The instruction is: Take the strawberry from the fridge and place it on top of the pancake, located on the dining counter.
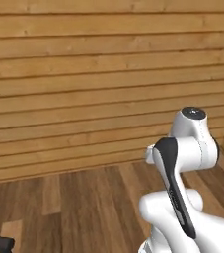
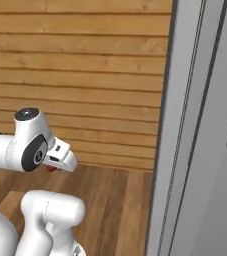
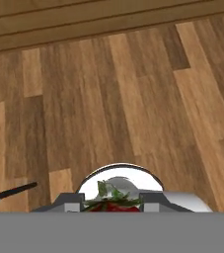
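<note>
The fingers (image 3: 111, 200) are clenched on the strawberry (image 3: 114, 205), its red flesh and green leaves wedged between them. Below and beyond lies plank floor (image 3: 108, 99), then the wooden wall (image 1: 84, 74); the fridge (image 2: 200, 125) door edge stands off to one side. The berry is tiny, so jolts while driving could shake it loose onto the floor

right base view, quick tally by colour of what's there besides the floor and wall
red: 1, the strawberry in the shut gripper
white: 1, the arm
light grey: 1, the fridge door on the right
total: 3
</note>
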